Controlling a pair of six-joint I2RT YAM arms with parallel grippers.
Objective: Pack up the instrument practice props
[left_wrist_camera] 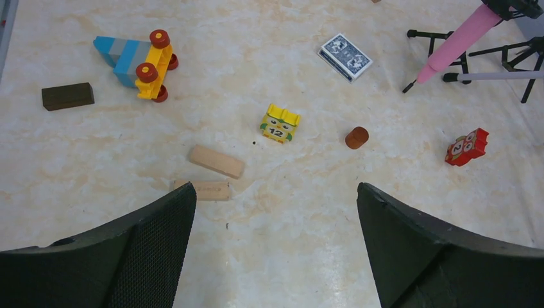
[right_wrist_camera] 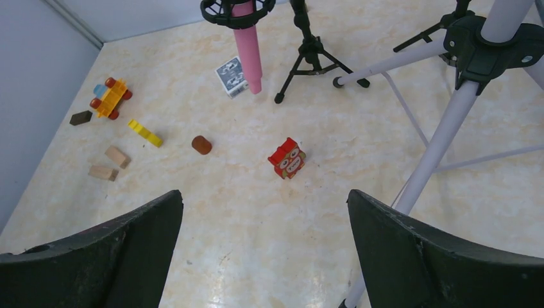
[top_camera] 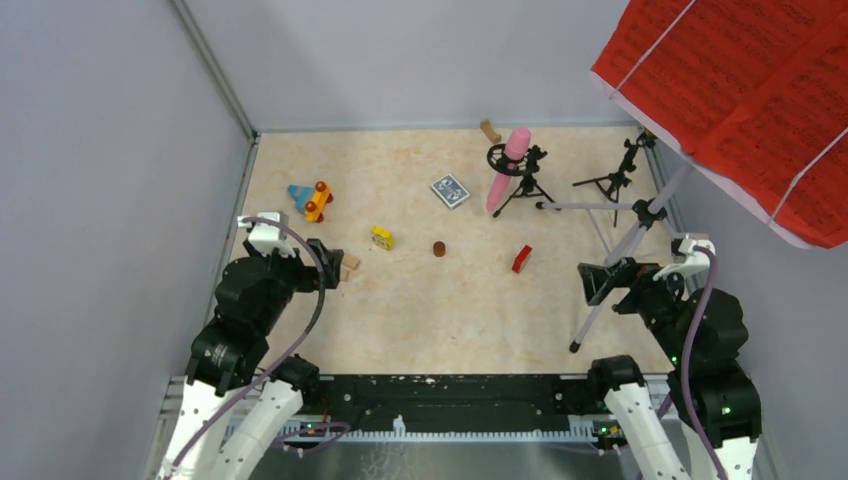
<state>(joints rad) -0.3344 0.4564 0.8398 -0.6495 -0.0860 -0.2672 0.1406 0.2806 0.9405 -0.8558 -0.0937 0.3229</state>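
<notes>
Two mic tripods point(top_camera: 528, 180) point(top_camera: 614, 181), one pink microphone point(top_camera: 506, 168) (tripod-mounted), one music stand point(top_camera: 650, 212).

Card deck point(top_camera: 450, 190) left of microphone point(top_camera: 509, 168)

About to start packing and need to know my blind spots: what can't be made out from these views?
- Red sheet-music pages: cut by the top view's upper and right edges; they hide whatever is beneath.
- Pink microphone: upper end beyond the left wrist view's top edge.
- Far black tripod: too small in the top view to tell what it holds.
</notes>
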